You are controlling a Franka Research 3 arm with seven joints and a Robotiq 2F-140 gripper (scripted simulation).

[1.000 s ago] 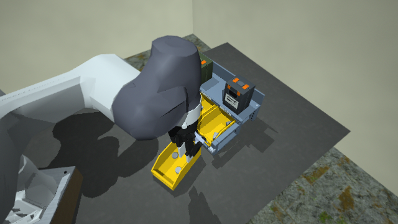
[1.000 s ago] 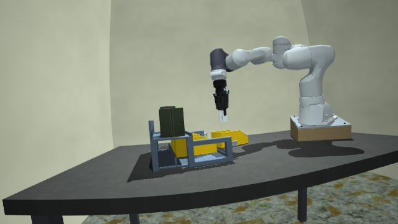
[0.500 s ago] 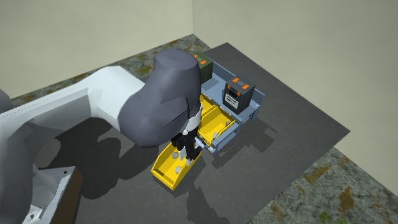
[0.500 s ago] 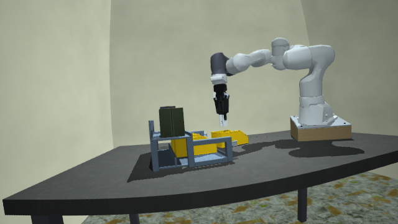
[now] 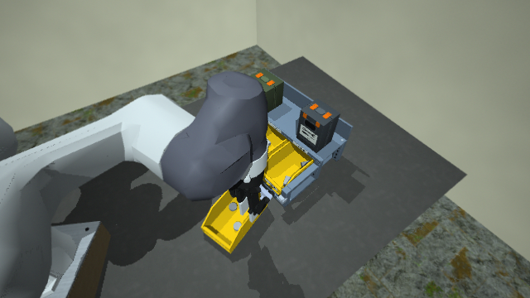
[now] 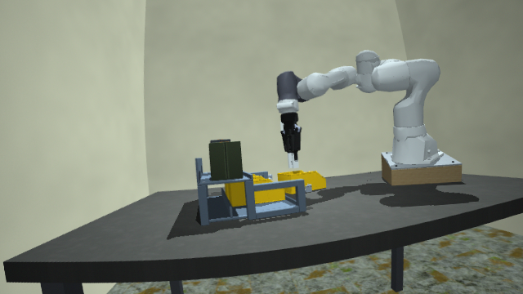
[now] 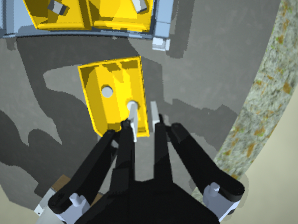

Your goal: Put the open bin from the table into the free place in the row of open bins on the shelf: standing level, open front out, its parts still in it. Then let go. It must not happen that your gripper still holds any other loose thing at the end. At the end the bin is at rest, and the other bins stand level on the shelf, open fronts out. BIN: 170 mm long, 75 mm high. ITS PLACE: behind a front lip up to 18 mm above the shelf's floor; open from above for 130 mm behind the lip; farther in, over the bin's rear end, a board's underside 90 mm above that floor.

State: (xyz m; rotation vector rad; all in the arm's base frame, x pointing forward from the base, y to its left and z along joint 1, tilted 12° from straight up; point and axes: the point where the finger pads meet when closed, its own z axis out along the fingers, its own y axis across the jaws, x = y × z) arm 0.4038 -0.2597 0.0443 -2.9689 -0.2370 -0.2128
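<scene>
The yellow open bin (image 5: 232, 219) stands on the table in front of the grey shelf (image 5: 308, 142), with small grey parts inside. It also shows in the side view (image 6: 302, 180) and in the wrist view (image 7: 113, 92). My gripper (image 5: 257, 204) points straight down just above the bin's right wall at the end nearest the shelf. In the wrist view its fingers stand a narrow gap apart with nothing between them. An empty slot (image 6: 214, 204) shows at the shelf's near end in the side view.
A dark green box (image 5: 271, 88) and a black box (image 5: 318, 126) stand on the shelf's upper board. The robot's base (image 6: 421, 169) is at the far right of the table. My arm hides the shelf's left part in the top view.
</scene>
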